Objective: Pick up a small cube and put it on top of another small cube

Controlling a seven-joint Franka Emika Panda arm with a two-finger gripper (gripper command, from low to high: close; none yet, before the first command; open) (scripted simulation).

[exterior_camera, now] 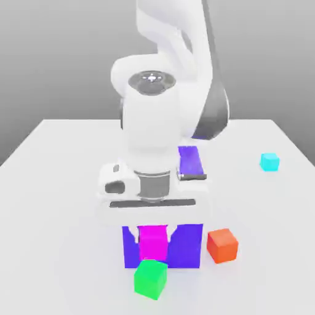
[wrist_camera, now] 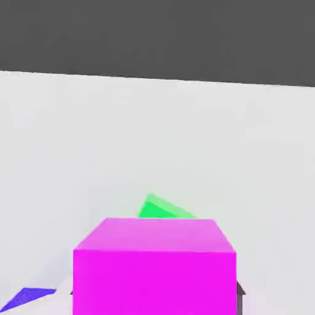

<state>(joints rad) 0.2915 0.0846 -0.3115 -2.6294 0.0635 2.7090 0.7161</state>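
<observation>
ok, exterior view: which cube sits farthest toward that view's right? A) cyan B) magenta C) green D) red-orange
A: the cyan cube sits alone near the table's edge on the exterior view's right, well beyond the red-orange cube, while the green cube and magenta cube lie near the middle, below the gripper.
</observation>
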